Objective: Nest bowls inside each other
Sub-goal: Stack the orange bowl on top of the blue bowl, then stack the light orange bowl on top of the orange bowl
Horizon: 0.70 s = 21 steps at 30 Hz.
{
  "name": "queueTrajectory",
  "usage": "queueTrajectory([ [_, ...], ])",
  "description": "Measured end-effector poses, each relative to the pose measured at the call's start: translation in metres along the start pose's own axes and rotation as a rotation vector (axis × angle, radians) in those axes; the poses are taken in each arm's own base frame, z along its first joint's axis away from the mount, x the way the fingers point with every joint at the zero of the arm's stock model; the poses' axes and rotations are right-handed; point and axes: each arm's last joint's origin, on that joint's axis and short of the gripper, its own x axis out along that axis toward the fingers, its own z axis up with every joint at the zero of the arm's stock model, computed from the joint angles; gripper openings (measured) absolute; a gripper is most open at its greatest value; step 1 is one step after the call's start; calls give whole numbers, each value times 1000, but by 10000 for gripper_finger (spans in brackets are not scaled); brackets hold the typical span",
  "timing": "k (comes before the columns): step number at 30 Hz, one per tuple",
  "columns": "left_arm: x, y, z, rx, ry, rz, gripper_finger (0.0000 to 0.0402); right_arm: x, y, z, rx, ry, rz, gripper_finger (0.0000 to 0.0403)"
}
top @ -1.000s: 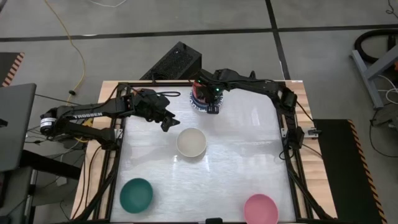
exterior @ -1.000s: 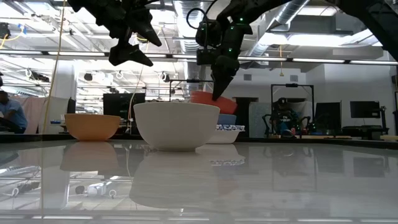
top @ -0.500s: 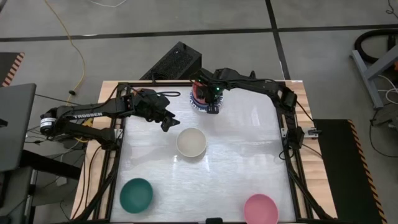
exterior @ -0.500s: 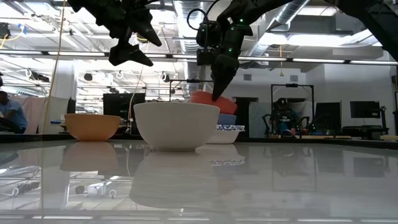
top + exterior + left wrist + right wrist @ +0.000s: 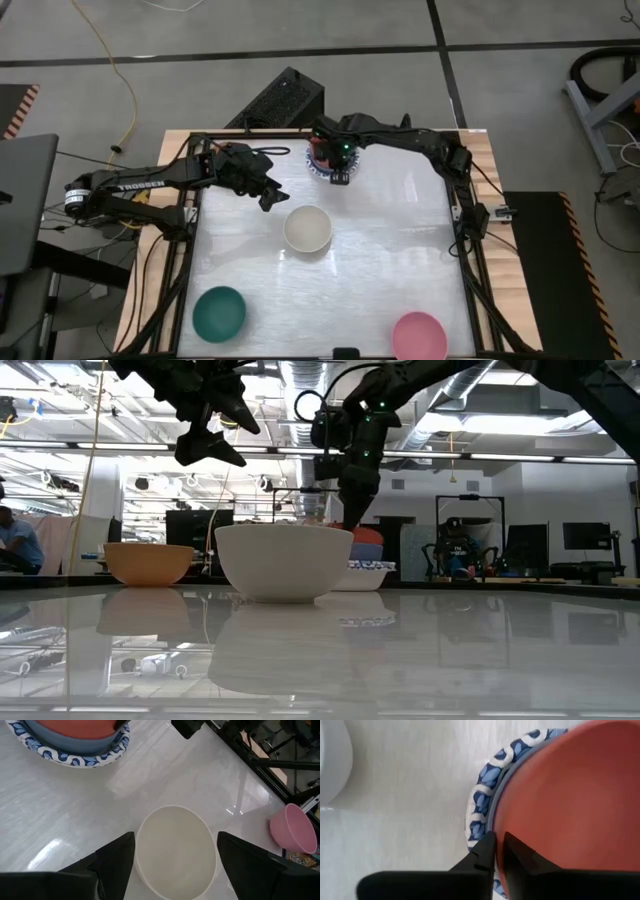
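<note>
White desk from above: my right fingers sit on the stacked bowls; my left fingers hang spread and empty beside the cream bowl. At desk level, an orange bowl stands apart. My left wrist shows the pink bowl beyond. My right wrist shows fingers barely parted astride the red bowl's rim.
</note>
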Motion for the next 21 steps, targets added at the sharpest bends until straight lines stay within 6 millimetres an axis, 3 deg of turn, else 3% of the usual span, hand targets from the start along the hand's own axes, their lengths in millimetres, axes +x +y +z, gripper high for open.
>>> queueTrajectory([
  [11, 0, 0, 0, 2, -1, 1, 271, -26, 3, 0, -3, -39, -66, 126],
  [21, -3, 17, -13, 23, 99, 234, 271, -123, 21, -15, 91, -254, -128, 150],
])
